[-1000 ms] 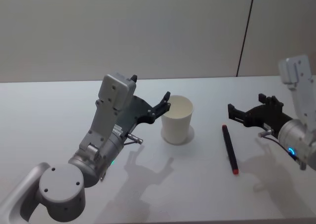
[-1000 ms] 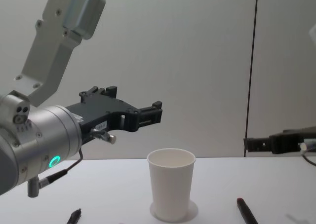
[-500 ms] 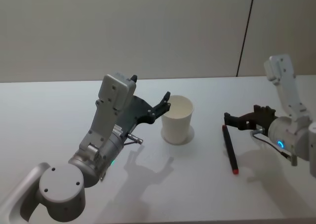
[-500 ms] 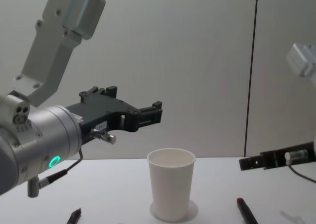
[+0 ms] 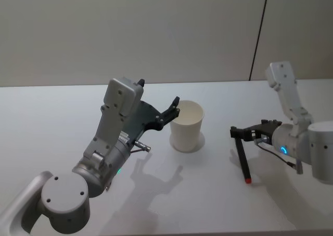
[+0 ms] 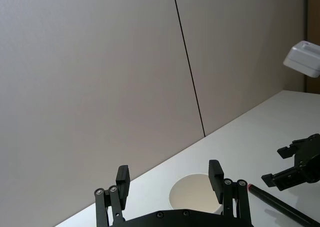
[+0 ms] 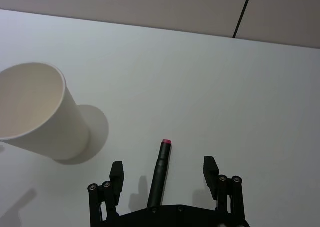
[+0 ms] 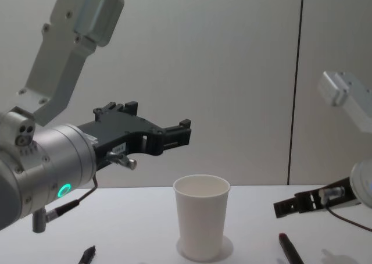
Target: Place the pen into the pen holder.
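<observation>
The pen (image 5: 242, 160), black with a red tip, lies on the white table to the right of the pen holder (image 5: 186, 126), an upright white paper cup. My right gripper (image 5: 243, 133) hangs open just over the pen's far end. In the right wrist view the pen (image 7: 160, 173) runs between the spread fingers of the right gripper (image 7: 163, 167), with the pen holder (image 7: 35, 112) off to one side. My left gripper (image 5: 174, 110) is held open above the table beside the cup's rim, its fingers (image 6: 215, 169) apart with nothing between them.
The white table (image 5: 62, 111) stretches wide to the left and in front of the cup. A plain wall with a dark vertical seam (image 5: 258, 33) stands behind the table's far edge. A small dark tip (image 8: 87, 254) shows low in the chest view.
My right gripper has moved left and down, from off to the right of the pen to just over its far end. The left arm, cup and pen have not moved.
</observation>
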Available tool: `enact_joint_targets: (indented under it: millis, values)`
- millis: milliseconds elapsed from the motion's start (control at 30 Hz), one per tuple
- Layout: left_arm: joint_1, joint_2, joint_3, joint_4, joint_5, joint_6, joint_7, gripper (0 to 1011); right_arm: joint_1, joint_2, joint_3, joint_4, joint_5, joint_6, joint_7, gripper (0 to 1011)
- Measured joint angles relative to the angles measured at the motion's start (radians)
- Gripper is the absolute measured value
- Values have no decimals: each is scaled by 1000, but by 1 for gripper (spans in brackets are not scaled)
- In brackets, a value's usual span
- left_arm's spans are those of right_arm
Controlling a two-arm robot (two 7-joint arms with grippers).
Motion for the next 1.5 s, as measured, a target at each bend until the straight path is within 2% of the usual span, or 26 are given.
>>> enact_joint_targets:
  millis: [367, 600, 1133, 1500]
  values:
    - [0, 0, 0, 0, 0, 0, 0, 1003, 52, -35, 0, 84, 8, 58, -44, 1002]
    - [0, 0, 0, 0, 0, 0, 0, 1003, 88, -55, -2, 148, -1, 74, -60, 1002]
    - [0, 0, 0, 0, 0, 0, 0, 1003, 157, -89, -21, 259, -63, 57, -45, 1002]
    - [0, 0, 0, 0, 0, 0, 0, 1003, 188, -105, -28, 322, -89, 34, -40, 1002]
